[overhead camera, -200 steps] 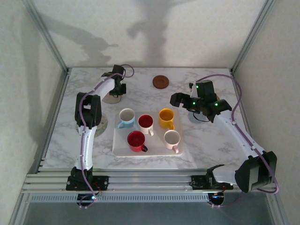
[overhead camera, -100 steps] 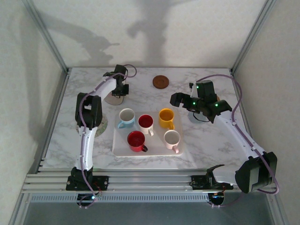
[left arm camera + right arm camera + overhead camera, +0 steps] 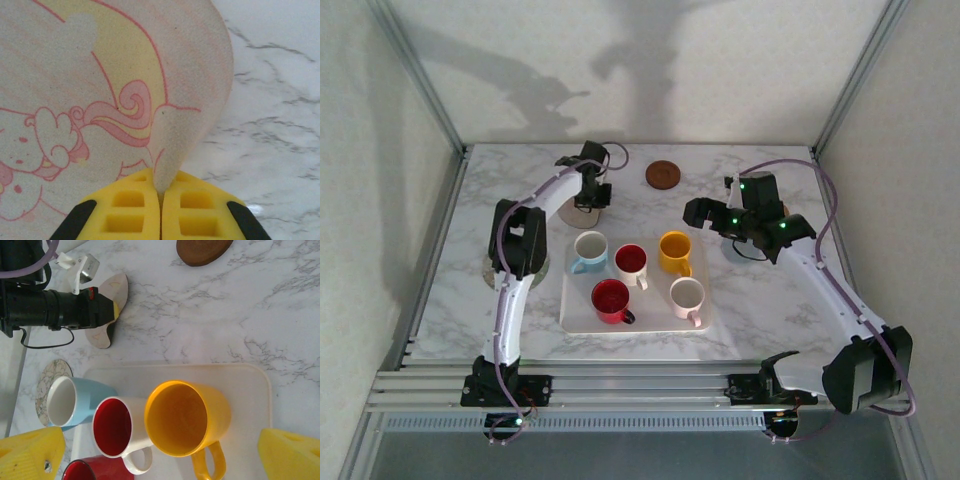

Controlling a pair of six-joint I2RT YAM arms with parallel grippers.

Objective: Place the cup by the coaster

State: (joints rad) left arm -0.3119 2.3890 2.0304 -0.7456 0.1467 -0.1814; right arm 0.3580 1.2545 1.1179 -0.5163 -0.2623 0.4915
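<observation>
The yellow cup (image 3: 185,420) stands upright at the far right corner of the tray (image 3: 250,371), just beside a white cup with a red inside (image 3: 115,427). The right gripper (image 3: 160,452) hovers over it with its fingers spread wide, holding nothing. That makes this cup the likely pick among those on the tray.

It looks like glazed ceramic, so I judge it stiff, smooth enough to slip, fairly weighty for two fingers, and liable to chip if knocked. The firmest hold is probably on the wall at the rim, one finger inside and one outside, on the side away from the white cup. The handle points toward the tray's near edge. Pinching that alone would let the cup swing.

Beyond the tray's far left corner, the left gripper (image 3: 161,200) is clamped on the edge of a thin printed coaster (image 3: 100,75), which bends at the pinch. Whether this coaster touches the surface (image 3: 225,315) is unclear.

A brown coaster (image 3: 202,247) lies past the tray's far edge, cut off in the right wrist view. A patterned coaster (image 3: 47,377) sits off the tray's left side, partly behind the light blue cup (image 3: 75,400). Which coaster the task means cannot be told. The red cup (image 3: 82,470) and both right fingers are cropped at the frame edge.
</observation>
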